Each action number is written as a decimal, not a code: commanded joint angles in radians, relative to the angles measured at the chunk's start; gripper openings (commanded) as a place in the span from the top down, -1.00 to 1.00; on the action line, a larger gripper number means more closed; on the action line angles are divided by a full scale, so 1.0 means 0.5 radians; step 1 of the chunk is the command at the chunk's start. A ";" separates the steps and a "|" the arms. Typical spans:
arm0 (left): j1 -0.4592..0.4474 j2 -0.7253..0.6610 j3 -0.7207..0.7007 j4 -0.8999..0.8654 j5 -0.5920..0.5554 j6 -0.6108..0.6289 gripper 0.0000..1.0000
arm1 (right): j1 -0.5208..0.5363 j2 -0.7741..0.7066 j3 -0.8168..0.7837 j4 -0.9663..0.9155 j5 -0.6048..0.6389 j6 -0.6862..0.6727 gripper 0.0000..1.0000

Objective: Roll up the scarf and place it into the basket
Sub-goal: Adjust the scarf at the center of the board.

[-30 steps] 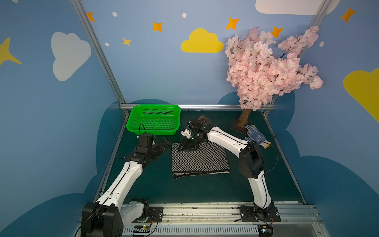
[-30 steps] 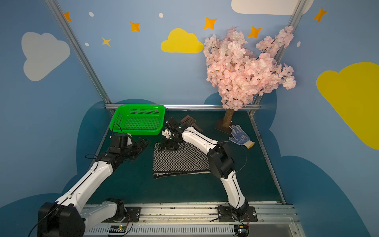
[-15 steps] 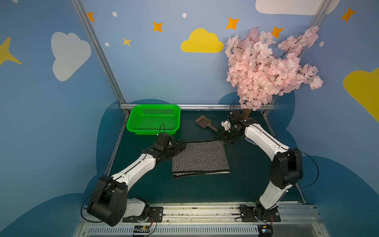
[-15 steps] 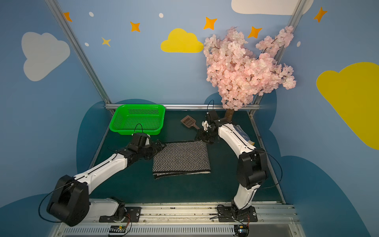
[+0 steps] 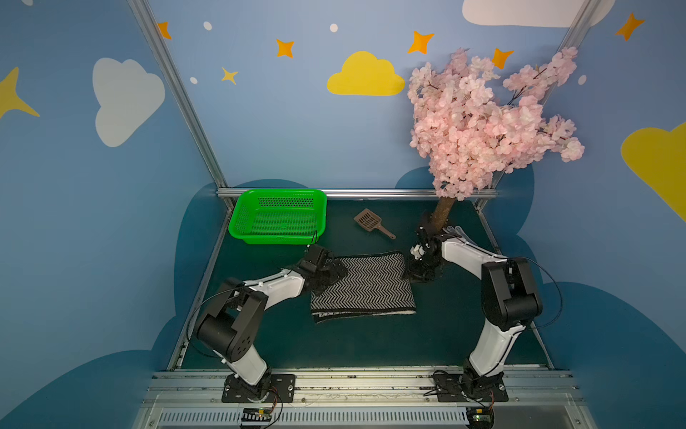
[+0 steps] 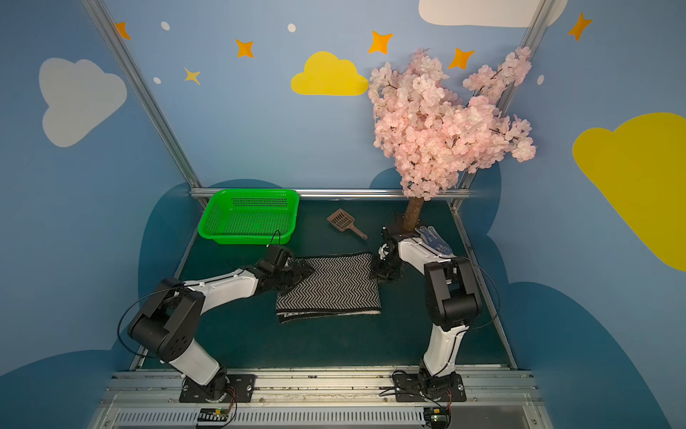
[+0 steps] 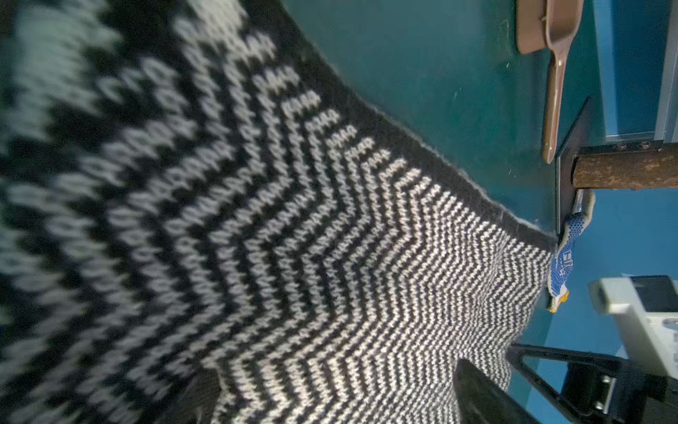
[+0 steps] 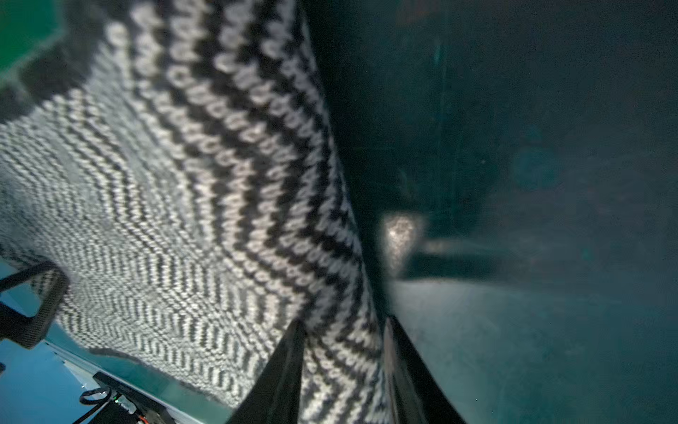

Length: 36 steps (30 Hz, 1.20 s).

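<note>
On green mat between blue walls: scarf, left hand agape, right hand tight on its edge.

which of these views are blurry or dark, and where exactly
Left wrist view: the scarf is crisp in its farther part but smears out of focus close to the lens. Right wrist view: dim overall, the scarf knit is soft and the table beside it lies in deep shadow, with one small bright patch. In both top views: even light, scarf pattern sharp.
</note>
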 commanded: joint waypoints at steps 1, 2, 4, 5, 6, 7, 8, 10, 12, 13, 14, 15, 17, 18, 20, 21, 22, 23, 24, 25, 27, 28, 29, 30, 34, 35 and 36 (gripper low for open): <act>0.015 0.135 0.102 -0.100 -0.075 0.089 -1.00 | 0.031 0.041 -0.160 0.186 -0.099 0.065 0.31; 0.015 0.165 0.146 -0.123 -0.077 0.103 -1.00 | 0.037 0.030 -0.210 0.241 -0.116 0.084 0.30; 0.020 0.236 0.260 -0.196 -0.084 0.149 -1.00 | 0.060 -0.001 -0.315 0.340 -0.145 0.121 0.37; 0.021 0.265 0.313 -0.231 -0.090 0.174 -1.00 | 0.066 -0.022 -0.356 0.376 -0.163 0.138 0.53; 0.023 0.300 0.379 -0.267 -0.091 0.199 -1.00 | 0.077 -0.055 -0.413 0.414 -0.176 0.165 0.69; 0.026 0.341 0.449 -0.305 -0.096 0.232 -1.00 | 0.091 -0.105 -0.473 0.448 -0.176 0.190 0.79; 0.028 0.378 0.512 -0.346 -0.103 0.259 -1.00 | 0.110 -0.160 -0.525 0.477 -0.173 0.215 0.83; 0.029 0.470 0.669 -0.424 -0.119 0.324 -1.00 | 0.178 -0.314 -0.656 0.529 -0.146 0.275 0.87; 0.026 0.569 0.833 -0.528 -0.110 0.374 -1.00 | 0.265 -0.456 -0.763 0.556 -0.116 0.346 0.89; 0.026 0.616 0.905 -0.561 -0.103 0.387 -1.00 | 0.322 -0.533 -0.806 0.553 -0.090 0.382 0.90; 0.023 0.645 0.944 -0.565 -0.096 0.391 -1.00 | 0.373 -0.596 -0.842 0.551 -0.060 0.413 0.91; 0.017 0.680 0.987 -0.563 -0.083 0.390 -1.00 | 0.434 -0.662 -0.881 0.560 -0.038 0.452 0.91; 0.006 0.743 1.071 -0.567 -0.065 0.395 -1.00 | 0.549 -0.757 -0.947 0.588 -0.002 0.528 0.91; 0.000 0.785 1.121 -0.570 -0.053 0.403 -1.00 | 0.612 -0.796 -0.968 0.600 0.026 0.573 0.91; -0.013 0.865 1.233 -0.604 -0.033 0.424 -1.00 | 0.726 -0.834 -0.991 0.639 0.068 0.648 0.91; -0.023 0.914 1.301 -0.628 -0.027 0.442 -1.00 | 0.789 -0.838 -0.986 0.653 0.097 0.680 0.91; -0.027 0.954 1.361 -0.650 -0.026 0.452 -1.00 | 0.844 -0.832 -0.967 0.657 0.129 0.705 0.91; -0.033 0.999 1.428 -0.665 -0.019 0.463 -1.00 | 0.904 -0.817 -0.945 0.676 0.167 0.732 0.91; -0.035 1.045 1.496 -0.666 -0.001 0.473 -1.00 | 0.965 -0.792 -0.911 0.691 0.192 0.756 0.91; -0.035 1.080 1.555 -0.677 0.012 0.479 -1.00 | 1.008 -0.765 -0.875 0.699 0.211 0.772 0.91; -0.035 1.161 1.693 -0.719 0.029 0.489 -1.00 | 1.109 -0.678 -0.776 0.721 0.235 0.814 0.91; -0.034 1.190 1.752 -0.740 0.034 0.495 -1.00 | 1.145 -0.630 -0.739 0.732 0.236 0.835 0.90; -0.032 1.224 1.810 -0.758 0.037 0.502 -1.00 | 1.185 -0.574 -0.696 0.763 0.228 0.857 0.90; -0.029 1.249 1.863 -0.770 0.044 0.514 -1.00 | 1.218 -0.518 -0.656 0.789 0.221 0.877 0.89; -0.006 1.362 2.076 -0.798 0.140 0.558 -1.00 | 1.298 -0.282 -0.506 0.931 0.151 0.931 0.86; -0.002 1.381 2.130 -0.828 0.169 0.568 -1.00 | 1.308 -0.232 -0.458 0.935 0.138 0.935 0.84; -0.002 1.387 2.175 -0.875 0.180 0.590 -1.00 | 1.322 -0.205 -0.416 0.920 0.152 0.937 0.82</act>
